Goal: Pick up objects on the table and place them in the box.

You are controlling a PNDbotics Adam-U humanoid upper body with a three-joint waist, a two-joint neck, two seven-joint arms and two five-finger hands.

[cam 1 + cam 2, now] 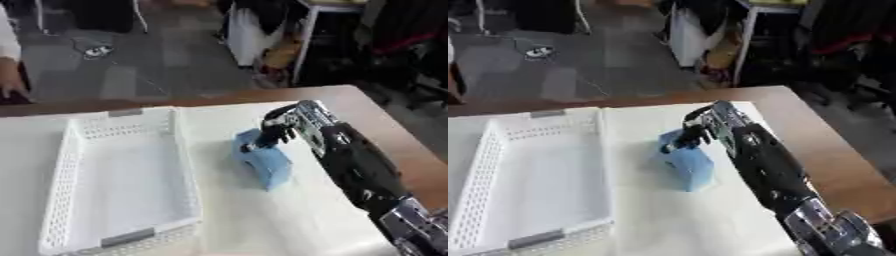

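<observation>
Right hand (284, 127) at far end of blue object (265, 161), fingers curled onto its top (full grip unclear). Object on surface (289, 220), beside white basket (70, 165). Close your grip before lifting.

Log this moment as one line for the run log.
right hand: curled on blue object | object: on table, beside basket | basket: empty | left hand: unseen
</observation>
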